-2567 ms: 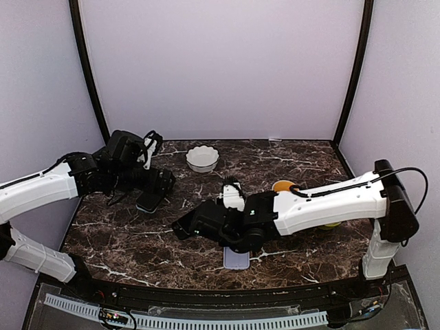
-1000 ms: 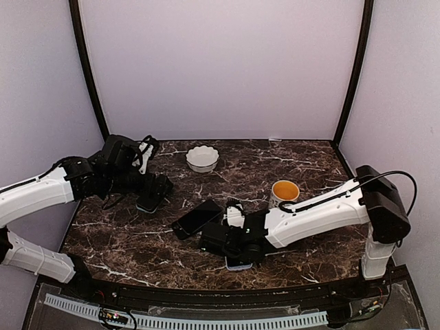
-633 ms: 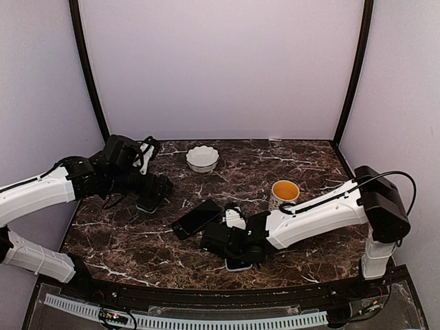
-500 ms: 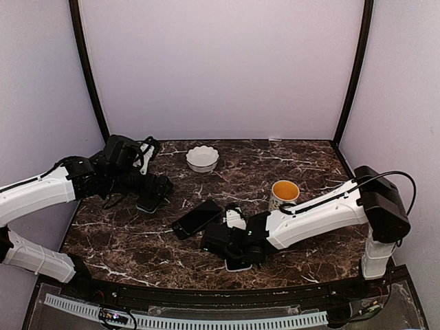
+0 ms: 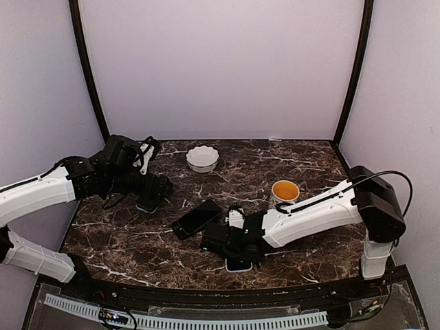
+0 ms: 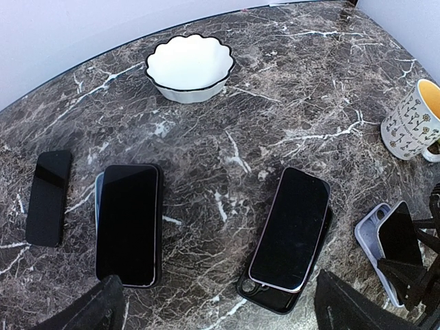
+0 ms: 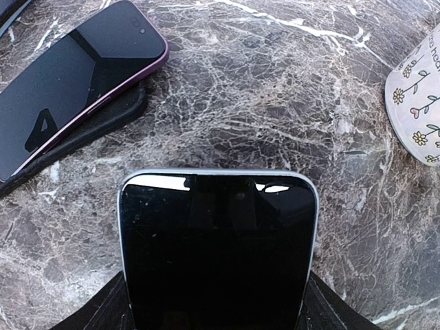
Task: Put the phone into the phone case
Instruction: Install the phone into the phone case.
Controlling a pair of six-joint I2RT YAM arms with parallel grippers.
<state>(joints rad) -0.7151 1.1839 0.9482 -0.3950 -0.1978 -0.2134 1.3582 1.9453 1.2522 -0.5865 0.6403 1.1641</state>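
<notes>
Right fingers (image 7: 110, 313) lowered, gripping phone (image 7: 216, 254), seemingly over case (image 6: 366, 237)

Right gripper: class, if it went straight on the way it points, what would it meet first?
Probably the phone case, just beneath the phone held in the jaws; the other phone lies left of that line, the mug right. Depth is unclear.
</notes>
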